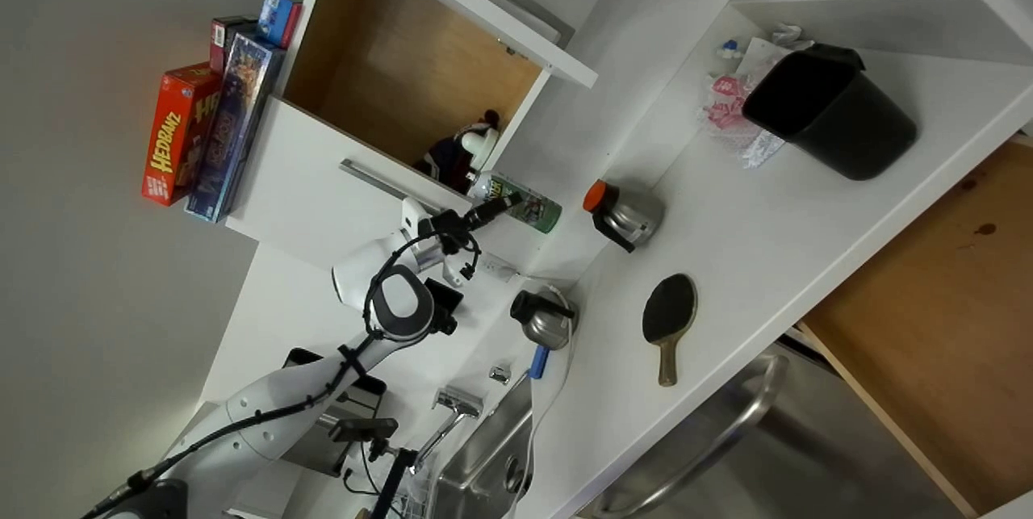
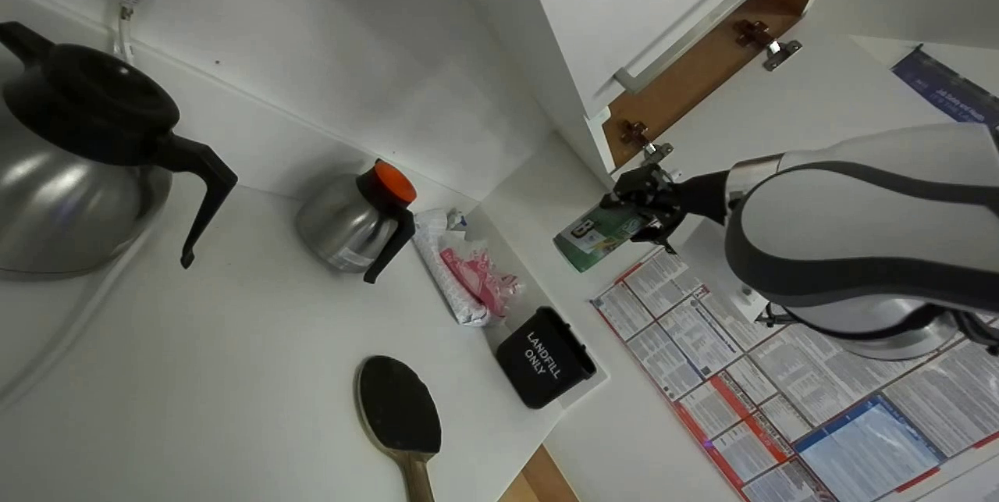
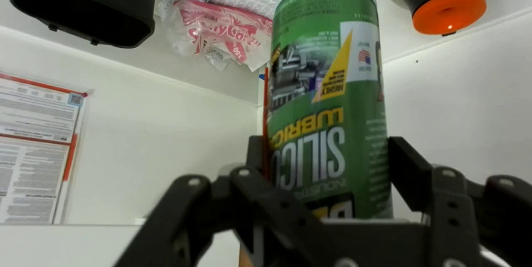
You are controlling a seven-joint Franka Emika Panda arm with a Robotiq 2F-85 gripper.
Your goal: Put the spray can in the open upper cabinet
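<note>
The spray can is a green can with printed labels, in an exterior view (image 1: 529, 208), in an exterior view (image 2: 589, 240) and in the wrist view (image 3: 328, 72). My gripper (image 3: 326, 155) is shut around its body. The can is roughly upright, its base away from the gripper. The gripper also shows in both exterior views (image 1: 504, 202) (image 2: 644, 209). The open upper cabinet (image 1: 428, 51) has a white frame and brown wood interior, with a dark object (image 1: 445, 160) and a white item (image 1: 479, 144) at its lower corner. The can is near the cabinet's lower edge; its top overlaps that edge in view.
The cabinet's open door (image 1: 484, 6) stands out on one side, its hinges (image 2: 648, 144) near the gripper. Below on the counter are an orange-topped carafe (image 1: 637, 216), a black bin (image 1: 855, 115), plastic bags (image 1: 730, 103) and a black paddle (image 1: 670, 309). A drawer (image 1: 952, 277) is open.
</note>
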